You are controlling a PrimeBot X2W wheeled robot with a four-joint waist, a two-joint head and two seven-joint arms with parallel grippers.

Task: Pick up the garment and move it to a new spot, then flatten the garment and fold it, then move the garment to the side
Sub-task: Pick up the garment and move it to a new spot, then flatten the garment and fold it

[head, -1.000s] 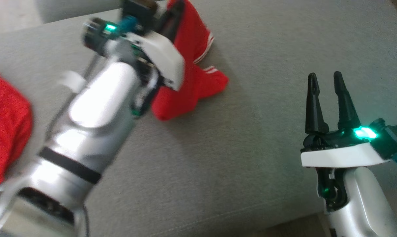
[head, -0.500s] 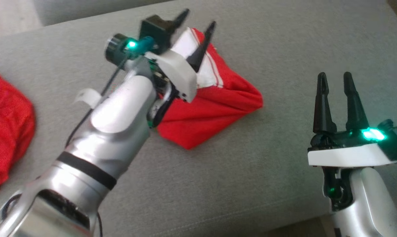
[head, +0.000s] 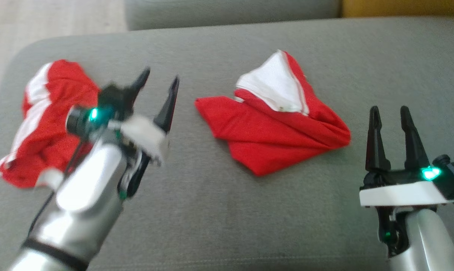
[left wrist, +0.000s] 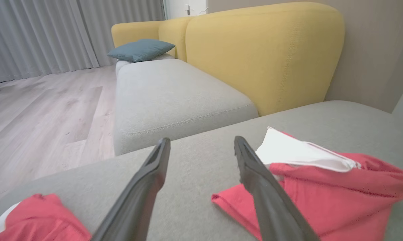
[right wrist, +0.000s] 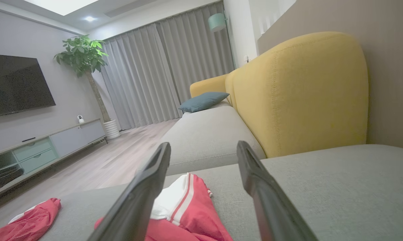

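Note:
The red garment (head: 275, 128) with a white panel lies in a loose, crumpled heap in the middle of the grey cushion (head: 227, 210). My left gripper (head: 162, 75) hovers open to its left, apart from the cloth, with nothing between its fingers. In the left wrist view the garment (left wrist: 338, 187) lies just right of the left gripper (left wrist: 202, 140). My right gripper (head: 389, 110) stands open at the lower right, a little right of the garment's corner. The right wrist view shows the garment (right wrist: 194, 207) low between the spread fingers of the right gripper (right wrist: 204, 145).
A second red-and-white garment (head: 46, 120) lies bunched at the cushion's left end, near its edge. Beyond the cushion are another grey seat (left wrist: 174, 97), a yellow backrest (left wrist: 265, 57), a blue pillow (left wrist: 139, 49) and wooden floor (left wrist: 37, 110).
My left gripper opened, let go of the garment and drew back to the left. The garment now lies in a heap on the cushion. The head camera has shifted. The right gripper stayed open.

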